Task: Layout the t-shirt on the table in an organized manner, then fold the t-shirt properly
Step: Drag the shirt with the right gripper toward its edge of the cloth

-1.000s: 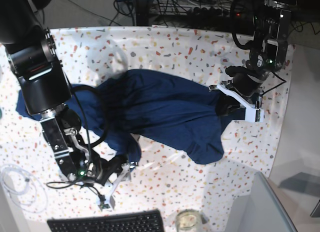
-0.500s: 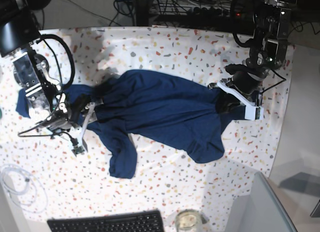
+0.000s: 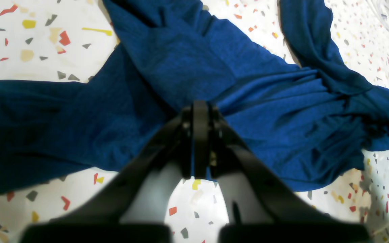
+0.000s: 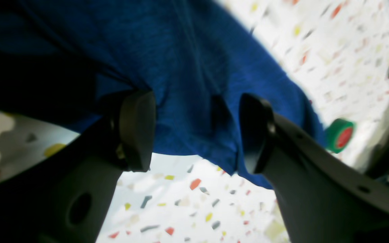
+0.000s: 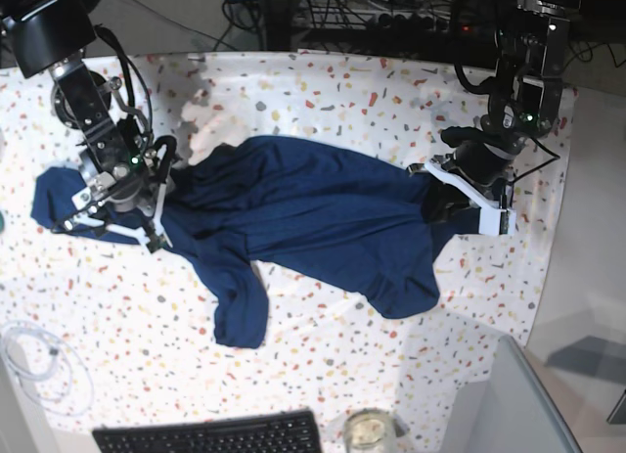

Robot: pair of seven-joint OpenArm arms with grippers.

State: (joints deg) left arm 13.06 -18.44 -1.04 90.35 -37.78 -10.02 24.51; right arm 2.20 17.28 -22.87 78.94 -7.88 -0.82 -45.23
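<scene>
Right tool [image 5: 125, 213] moved from worktop [image 5: 323, 81] 7 o'clock up to 9 o'clock; jaws apart, straddling shirt [image 5: 313, 223] edge. Left tool [image 5: 468, 194] at 3 o'clock shut and empty above fabric. Shirt mid-worktop, bunched; layout unfinished, folding not started.

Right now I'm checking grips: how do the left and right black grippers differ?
The left gripper is shut, empty above the dark navy t-shirt; the right gripper is open, jaws apart with cloth between them. In the base view, left sits at the shirt's right end, right at its left end. Only the right is low over the speckled table.
</scene>
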